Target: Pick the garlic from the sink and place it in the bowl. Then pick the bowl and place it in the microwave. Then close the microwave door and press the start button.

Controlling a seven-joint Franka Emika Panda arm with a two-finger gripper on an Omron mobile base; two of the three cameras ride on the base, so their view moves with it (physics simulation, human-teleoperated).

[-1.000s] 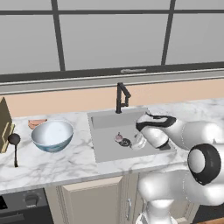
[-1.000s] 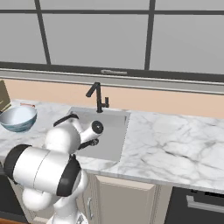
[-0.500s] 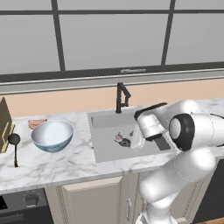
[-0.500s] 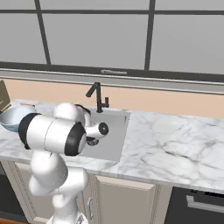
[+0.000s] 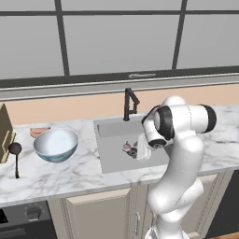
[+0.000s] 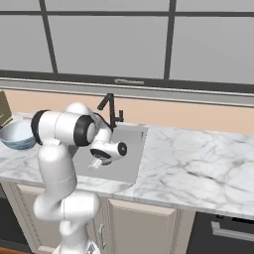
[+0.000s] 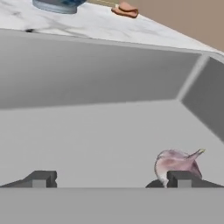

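Hand view, looking along the gripper point(image 7: 111, 178) into the sink point(image 7: 87, 131): the two dark fingertips point(image 7: 40, 178) stand spread wide apart at the bottom of the picture, with nothing held between them. The garlic point(image 7: 177, 161), a small pale bulb flushed pinkish purple with a pointed tip turned up to the right, lies on the grey sink floor just beyond the right fingertip; whether the two touch cannot be told. Past the far sink wall, on the marble counter point(image 7: 109, 24), the blue-patterned base of the bowl point(image 7: 57, 5) appears at top left, with a small reddish-brown object point(image 7: 125, 9) to its right. Left base view: the white arm bends down over the basin, its hand low inside the sink beside the garlic point(image 5: 126, 147) and the dark drain point(image 5: 133, 151). A black faucet point(image 5: 129, 103) rises at the far rim of the sink. The bowl point(image 5: 55, 144), white inside, rests upright on the counter well to the left of the sink, and a black ladle point(image 5: 16, 158) lies farther left.
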